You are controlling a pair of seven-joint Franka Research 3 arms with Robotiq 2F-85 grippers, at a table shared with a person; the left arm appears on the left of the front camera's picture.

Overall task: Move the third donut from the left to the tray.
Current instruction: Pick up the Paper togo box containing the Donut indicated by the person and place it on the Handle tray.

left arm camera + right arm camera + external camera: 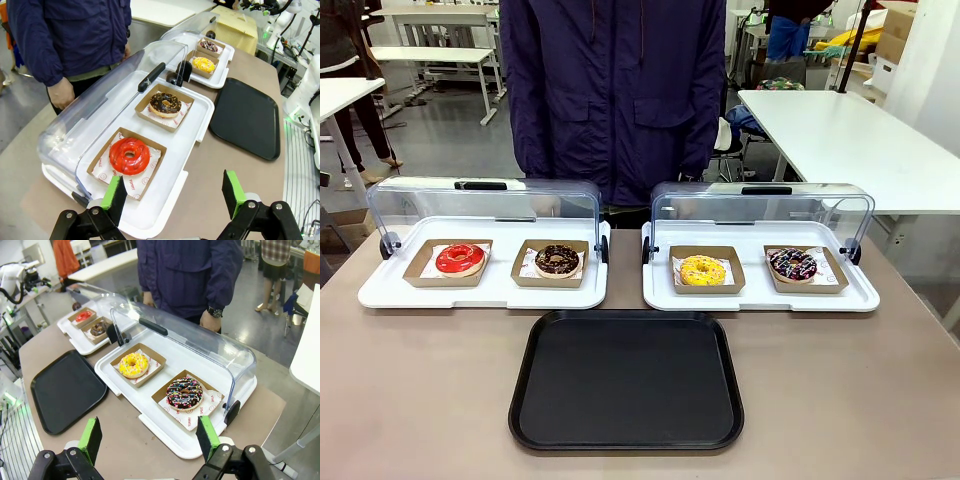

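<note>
Wrist views: left fingers (114,193), right fingers (92,438) wide, empty.

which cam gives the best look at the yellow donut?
Right wrist view: the yellow donut is nearest there, seen from above, with its ring and cardboard holder plain. The front view shows the donut smaller and at a flatter angle. The left wrist view has it far off and tiny.

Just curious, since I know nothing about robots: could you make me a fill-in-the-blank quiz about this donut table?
The yellow donut sits on the ____ white tray. The leftmost donut has ____ icing. The left gripper and right gripper are both ____.
Answers: right; red; open.
</note>
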